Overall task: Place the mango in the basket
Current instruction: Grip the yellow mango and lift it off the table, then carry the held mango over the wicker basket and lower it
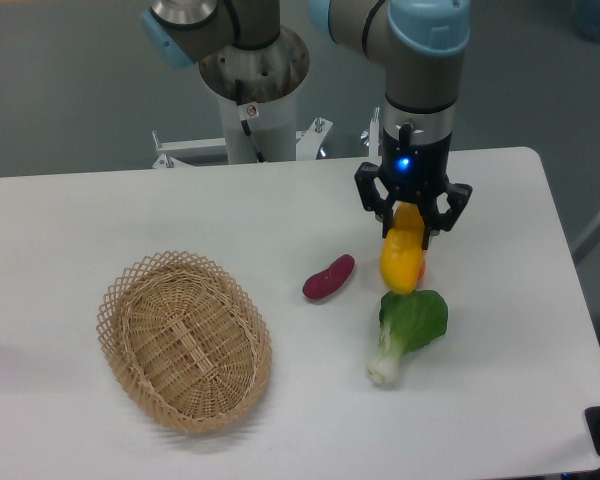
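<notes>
The mango (403,262) is yellow. It hangs upright, with its upper end between the fingers of my gripper (408,232), which is shut on it at the right of the table's middle. Its lower end is just behind the leaf of a green vegetable. The basket (130,292), an oval of tan wicker with a lattice rim, lies at the front left of the table, far to the left of the gripper. Nothing shows inside it.
A small purple-red oblong vegetable (328,277) lies just left of the mango. A bok choy (408,330) with a white stalk lies right in front of the mango. The robot's white base (252,110) stands behind the table.
</notes>
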`<state>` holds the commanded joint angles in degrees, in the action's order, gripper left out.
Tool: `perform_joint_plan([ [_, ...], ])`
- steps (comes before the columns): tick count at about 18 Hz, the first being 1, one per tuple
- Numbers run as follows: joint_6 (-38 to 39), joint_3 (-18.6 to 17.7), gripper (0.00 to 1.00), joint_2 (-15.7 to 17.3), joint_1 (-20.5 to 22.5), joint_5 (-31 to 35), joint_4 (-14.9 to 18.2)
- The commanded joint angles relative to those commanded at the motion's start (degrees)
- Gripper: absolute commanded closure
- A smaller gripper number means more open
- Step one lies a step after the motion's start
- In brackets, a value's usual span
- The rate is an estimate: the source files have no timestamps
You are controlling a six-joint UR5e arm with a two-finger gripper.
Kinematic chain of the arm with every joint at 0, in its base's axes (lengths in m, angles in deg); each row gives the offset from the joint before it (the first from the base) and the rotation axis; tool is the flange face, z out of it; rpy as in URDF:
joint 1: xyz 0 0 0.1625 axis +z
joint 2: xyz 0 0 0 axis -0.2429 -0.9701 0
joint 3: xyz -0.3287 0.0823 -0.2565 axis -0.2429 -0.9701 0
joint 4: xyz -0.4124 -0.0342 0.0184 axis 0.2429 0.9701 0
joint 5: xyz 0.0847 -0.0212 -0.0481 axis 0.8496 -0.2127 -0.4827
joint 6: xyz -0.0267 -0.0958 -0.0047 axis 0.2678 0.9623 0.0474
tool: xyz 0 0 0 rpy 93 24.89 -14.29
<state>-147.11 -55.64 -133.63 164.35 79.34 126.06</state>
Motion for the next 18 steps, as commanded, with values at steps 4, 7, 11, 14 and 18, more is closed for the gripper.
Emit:
perform_joint_plan([
  [4,0.0,-1.3,0.44,0.6,0.2,-0.1,-0.2],
  [7,0.1,-2.6,0.44,1.7,-0.2,0.0,-0.3],
  [11,3.3,-4.7,0.44,3.3,-0.9,-0.1,-0.2],
  [14,8.4,-5.0,0.44,3.5,-4.4,0.0,-0.3],
  [18,18.5,-5.7,0.44,2.6,-9.9,0.0,-1.1],
])
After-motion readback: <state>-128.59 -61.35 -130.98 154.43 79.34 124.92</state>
